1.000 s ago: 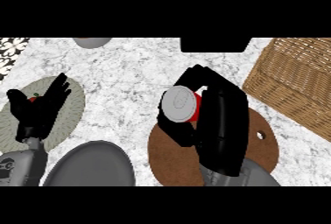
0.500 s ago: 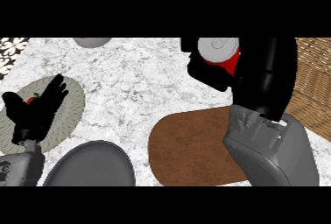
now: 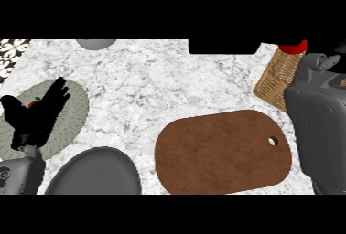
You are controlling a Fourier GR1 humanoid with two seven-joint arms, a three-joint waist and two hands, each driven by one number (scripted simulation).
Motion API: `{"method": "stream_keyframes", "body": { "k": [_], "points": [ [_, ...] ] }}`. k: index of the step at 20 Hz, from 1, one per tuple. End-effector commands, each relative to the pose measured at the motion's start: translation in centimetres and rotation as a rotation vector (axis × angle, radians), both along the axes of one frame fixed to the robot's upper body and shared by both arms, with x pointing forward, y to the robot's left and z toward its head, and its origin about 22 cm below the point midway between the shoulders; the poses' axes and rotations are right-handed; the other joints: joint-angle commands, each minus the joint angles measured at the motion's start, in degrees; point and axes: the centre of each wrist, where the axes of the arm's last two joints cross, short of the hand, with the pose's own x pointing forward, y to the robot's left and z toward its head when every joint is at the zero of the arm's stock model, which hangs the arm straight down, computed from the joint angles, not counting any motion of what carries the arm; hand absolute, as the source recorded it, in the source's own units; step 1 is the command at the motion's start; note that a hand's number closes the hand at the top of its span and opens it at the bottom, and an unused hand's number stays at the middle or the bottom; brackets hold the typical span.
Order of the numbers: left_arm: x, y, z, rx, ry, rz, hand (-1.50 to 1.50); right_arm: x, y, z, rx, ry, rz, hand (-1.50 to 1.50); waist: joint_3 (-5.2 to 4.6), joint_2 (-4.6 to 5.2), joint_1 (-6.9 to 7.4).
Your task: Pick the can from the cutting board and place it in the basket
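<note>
Only a red sliver of the can (image 3: 293, 47) showed above the basket (image 3: 278, 77) – the right forearm (image 3: 317, 128) hid that hand's grip, so I cannot tell; left hand (image 3: 37, 114) rested, fingers straight.

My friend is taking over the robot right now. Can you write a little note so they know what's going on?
Left hand: open, fingers up, resting over the plate at the left.
Right hand: hidden at the top right behind its grey forearm; can't tell its fingers.
Can: only a red bit shows at the top edge, above the basket.
Cutting board: bare, so the pick is done.
Left to do: get the can into the basket and let go.
</note>
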Motion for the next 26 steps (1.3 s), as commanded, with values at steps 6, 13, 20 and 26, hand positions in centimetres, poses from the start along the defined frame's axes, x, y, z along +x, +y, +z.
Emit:
{"method": "stream_keyframes", "body": {
  "k": [6, 13, 20, 26],
  "points": [
    [-0.4, 0.1, -0.9, 0.014, 0.012, -0.004, 0.00, 0.8, -9.8, -1.6, -0.002, 0.036, -0.088, 1.50, 0.04, -0.02, -0.17],
    [-0.3, -0.9, 0.9, -0.002, 0.005, 0.015, 0.00, 1.0, -13.8, -5.8, 0.037, 0.020, -0.101, 1.50, 0.06, -0.06, 0.09],
    [0.1, 0.3, 0.2, -0.010, -0.002, -0.010, 0.00, 1.6, -17.7, -9.3, 0.039, -0.071, -0.315, 1.50, 0.05, 0.26, 0.32],
    [-0.8, 0.5, -0.4, 0.002, 0.006, 0.001, 0.00, 3.3, -20.0, -10.4, 0.093, -0.006, -0.244, -1.50, 0.04, 0.06, 0.30]
  ]
}}
